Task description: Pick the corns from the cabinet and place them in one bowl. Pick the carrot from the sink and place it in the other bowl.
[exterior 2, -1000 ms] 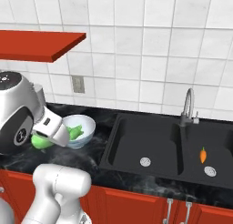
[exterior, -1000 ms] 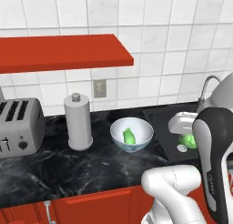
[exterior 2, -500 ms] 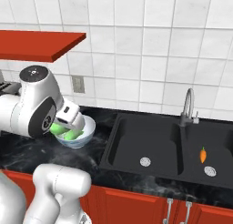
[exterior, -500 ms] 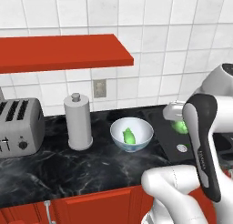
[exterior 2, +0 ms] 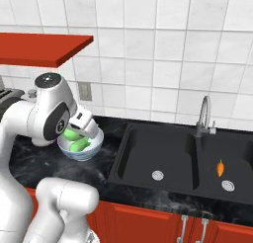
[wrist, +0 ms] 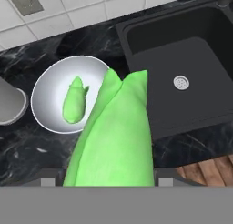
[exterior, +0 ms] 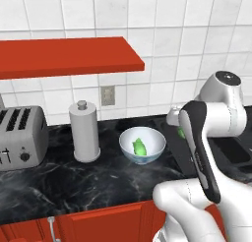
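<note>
We are on the corn step. Our gripper [wrist: 109, 184] is partly closed around the second corn [wrist: 113, 141], which fills the lower middle of the hand view. The first corn [wrist: 74, 104] already lies in the pale bowl [wrist: 45, 89], at the left of that view, beside the black sink [wrist: 182, 50]. We think the next move is to bring the held corn over the bowl and let go. The carrot [exterior 2: 220, 167] waits in the sink's right basin, at the right of the right base view.

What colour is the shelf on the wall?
Bright red; the shelf shows best in the left base view.
</note>
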